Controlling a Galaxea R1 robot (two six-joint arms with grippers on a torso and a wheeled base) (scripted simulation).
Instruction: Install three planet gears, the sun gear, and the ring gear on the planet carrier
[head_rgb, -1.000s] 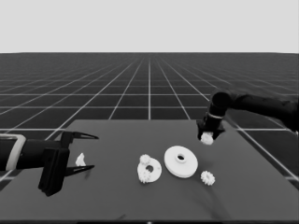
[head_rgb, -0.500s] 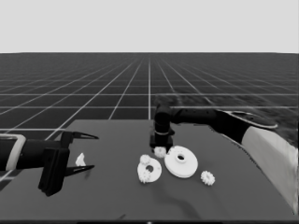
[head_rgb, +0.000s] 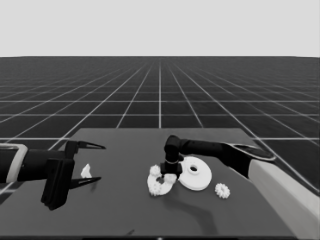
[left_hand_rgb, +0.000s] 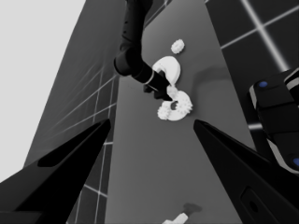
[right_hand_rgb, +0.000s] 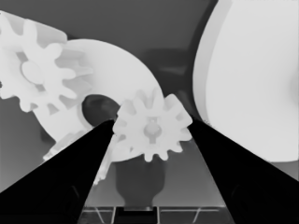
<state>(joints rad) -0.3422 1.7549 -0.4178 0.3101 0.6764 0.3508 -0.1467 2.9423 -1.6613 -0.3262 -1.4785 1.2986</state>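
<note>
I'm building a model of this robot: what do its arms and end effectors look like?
Both arms are black near the end effector and pale grey farther back. The left arm has a pale band. Each end effector, left and right, has two long, pointed black fingers, seen as dark wedges.

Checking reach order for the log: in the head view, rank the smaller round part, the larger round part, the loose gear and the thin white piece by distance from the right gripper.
1. Smaller round part: right under the right gripper.
2. Larger round part: just beside it, toward the right arm.
3. Loose gear: beyond the larger part, nearer the table's right end.
4. Thin white piece: far off at the left end, under the parked left gripper.
</note>
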